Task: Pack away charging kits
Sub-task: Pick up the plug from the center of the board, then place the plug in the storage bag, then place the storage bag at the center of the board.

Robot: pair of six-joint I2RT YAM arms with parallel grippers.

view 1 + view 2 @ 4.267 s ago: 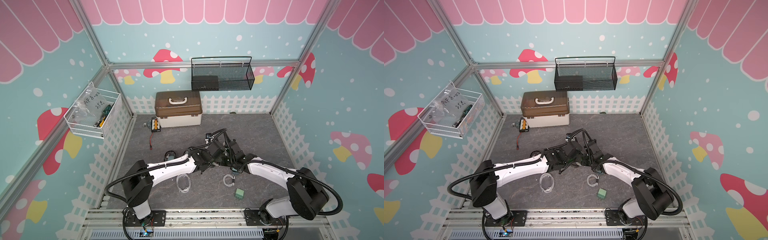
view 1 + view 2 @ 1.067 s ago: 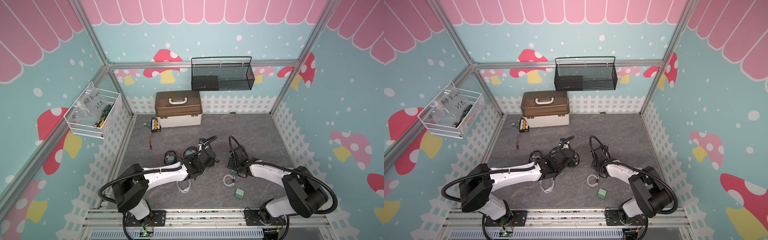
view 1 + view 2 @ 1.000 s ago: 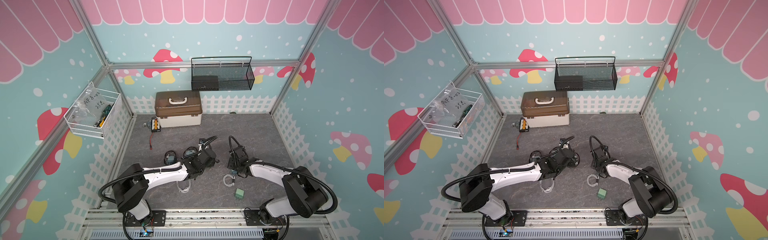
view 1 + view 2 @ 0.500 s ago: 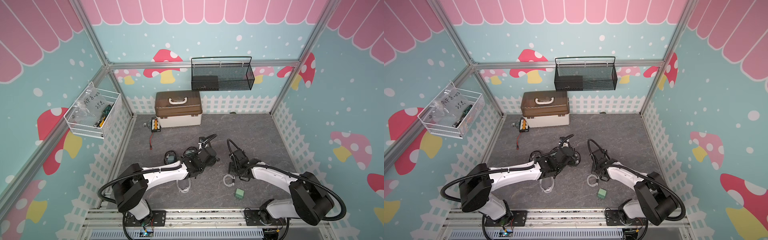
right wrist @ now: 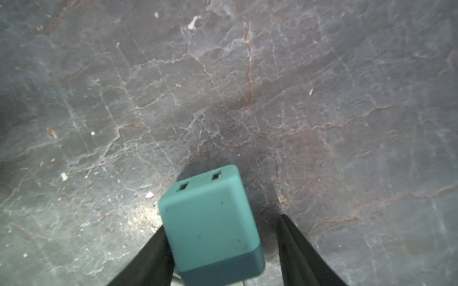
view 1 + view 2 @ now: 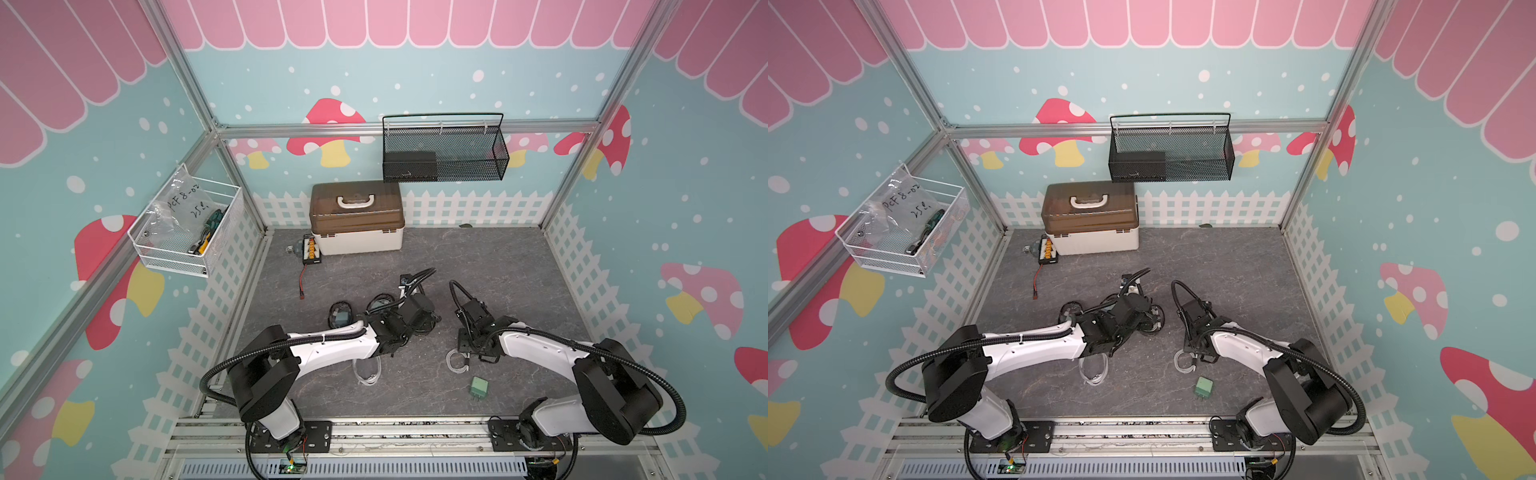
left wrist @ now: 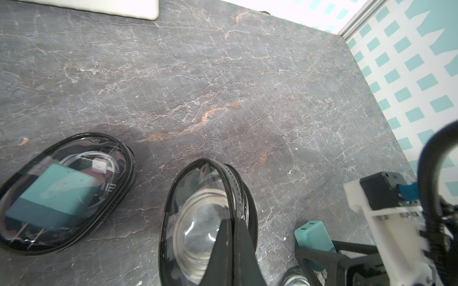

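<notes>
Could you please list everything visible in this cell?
table: one, grey marble-look
box: one, white, brown lid, at back
connector board: one, black and yellow, beside box
mesh basket: one, black, back wall
wire basket: one, white, left wall
pouches: three, clear, black-rimmed, mid-table
cable: one loose, white, coiled, front centre
white loops: one, cable or pouch unclear, front left
adapters: two loose, teal-green, one at front, one between right jaws
left gripper: shut on one pouch's rim
right gripper: open
</notes>
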